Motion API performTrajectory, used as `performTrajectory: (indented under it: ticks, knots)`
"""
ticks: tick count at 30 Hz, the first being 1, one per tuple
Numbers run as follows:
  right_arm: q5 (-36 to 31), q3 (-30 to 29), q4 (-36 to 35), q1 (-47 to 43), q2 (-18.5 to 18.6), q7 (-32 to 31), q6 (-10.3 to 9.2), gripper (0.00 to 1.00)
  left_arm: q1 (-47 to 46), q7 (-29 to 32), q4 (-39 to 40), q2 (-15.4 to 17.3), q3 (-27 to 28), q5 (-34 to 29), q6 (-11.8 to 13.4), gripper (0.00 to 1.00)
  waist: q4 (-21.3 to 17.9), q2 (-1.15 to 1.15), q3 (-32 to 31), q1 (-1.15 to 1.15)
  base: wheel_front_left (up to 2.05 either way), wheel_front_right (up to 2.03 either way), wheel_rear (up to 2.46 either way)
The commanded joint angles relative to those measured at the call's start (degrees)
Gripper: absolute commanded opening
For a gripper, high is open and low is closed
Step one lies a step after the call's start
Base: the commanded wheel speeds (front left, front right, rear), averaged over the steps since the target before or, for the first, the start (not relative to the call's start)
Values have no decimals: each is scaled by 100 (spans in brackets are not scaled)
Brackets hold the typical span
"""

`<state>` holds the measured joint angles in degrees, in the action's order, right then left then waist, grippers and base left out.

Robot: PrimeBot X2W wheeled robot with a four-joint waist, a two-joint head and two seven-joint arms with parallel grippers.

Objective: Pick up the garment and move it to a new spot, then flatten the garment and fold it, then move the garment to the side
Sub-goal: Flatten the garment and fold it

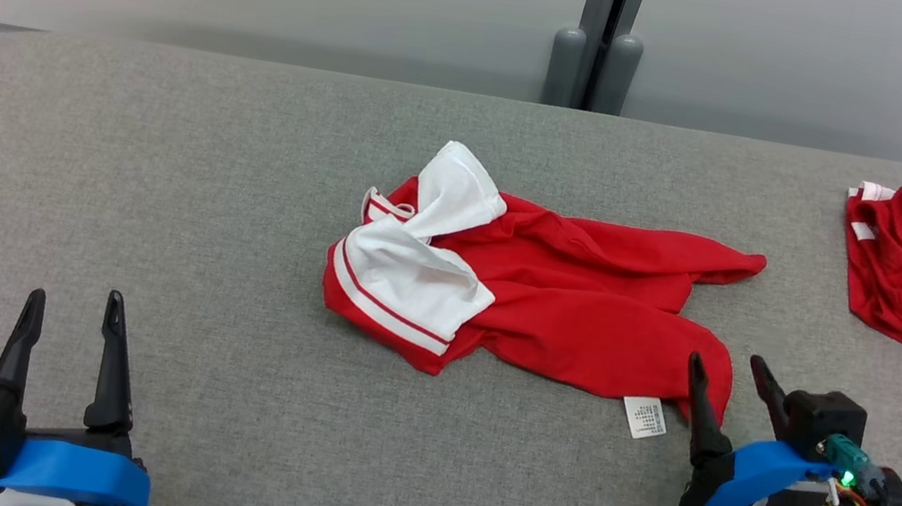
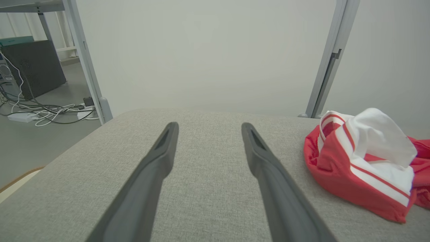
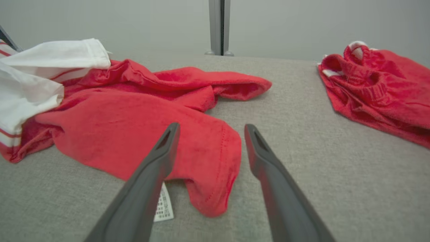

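Lying crumpled on the grey table point(image 1: 152, 197) is the red-and-white garment point(image 1: 569, 308).

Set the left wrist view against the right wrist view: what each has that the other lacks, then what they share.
Left wrist, not right wrist: the open left gripper, floor cables, a dark box. Right wrist, not left wrist: the open right gripper, a second red garment, a care label. Both: the crumpled red-and-white garment, the grey table.
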<state>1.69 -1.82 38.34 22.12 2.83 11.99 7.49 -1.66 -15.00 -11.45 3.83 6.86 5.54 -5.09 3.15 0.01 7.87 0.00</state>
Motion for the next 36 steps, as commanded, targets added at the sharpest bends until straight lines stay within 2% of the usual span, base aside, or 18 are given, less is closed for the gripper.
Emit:
performTrajectory:
  ticks: [1, 8, 16, 17, 18, 19, 22, 29, 36]
  knots:
    - [27, -15, 257, 140, 14, 24, 1, 100, -127, -26, -3, -6, 17, -14, -29, 100, 33, -1, 60, 0, 0, 0, 0]
    - [371, 78, 1160, 428, 13, 217, 1, 100, -228, -26, 2, -41, -23, -61, -24, 100, 87, -1, 248, 0, 0, 0, 0]
    - [1004, 514, 1999, 589, -2, 277, 2, 100, -355, -26, -83, -60, -36, -63, -82, 100, 116, -1, 382, 0, 0, 0, 0]
    - [1105, 612, 2042, 570, -15, 279, 3, 68, -359, -27, -95, -62, -38, -65, -89, 100, 115, -1, 382, 0, 0, 0, 0]
    - [1219, 702, 2056, 553, -23, 273, 5, 23, -357, -27, -107, -63, -35, -67, -81, 100, 105, -1, 372, 0, 0, 0, 0]
    - [1303, 774, 2049, 533, -28, 278, 8, 0, -341, -26, -115, -66, -30, -72, -83, 100, 88, -1, 357, 0, 0, 0, 0]
    - [1358, 812, 1756, 460, -3, 302, 4, 0, -259, -26, -135, -75, -19, -85, -85, 100, 12, -1, 286, 0, 0, 0, 0]
    - [878, 687, 979, -53, 107, 314, 1, 0, -141, -27, -207, -82, -10, -91, -104, 100, -242, -1, 27, 0, 0, 0, 0]
    - [1062, 692, 396, -783, 272, 314, 1, 0, -62, -27, -257, -87, -42, -52, -117, 100, -428, -1, -221, 0, 0, 0, 0]
